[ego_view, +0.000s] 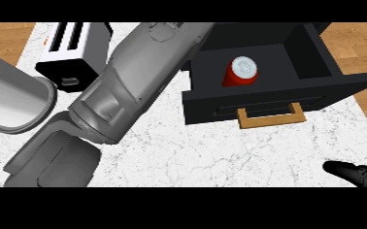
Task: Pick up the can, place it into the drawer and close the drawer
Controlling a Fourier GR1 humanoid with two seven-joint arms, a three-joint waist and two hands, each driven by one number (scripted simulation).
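The red can (241, 72) with a silver top sits inside the open black drawer (315, 63), left of the drawer's middle. A wooden handle (271, 116) is fixed to the drawer's front panel, which faces me. My left forearm (136, 77) runs from the lower left up to the top edge, just left of the drawer. Its hand is cut off there and does not show. Only a small black part of my right hand (348, 171) shows at the lower right corner, well away from the drawer.
A white and black toaster (70, 48) stands at the back left, partly behind my left forearm. A grey round vessel (22, 102) sits at the left edge. White marble counter (215, 155) lies in front of the drawer.
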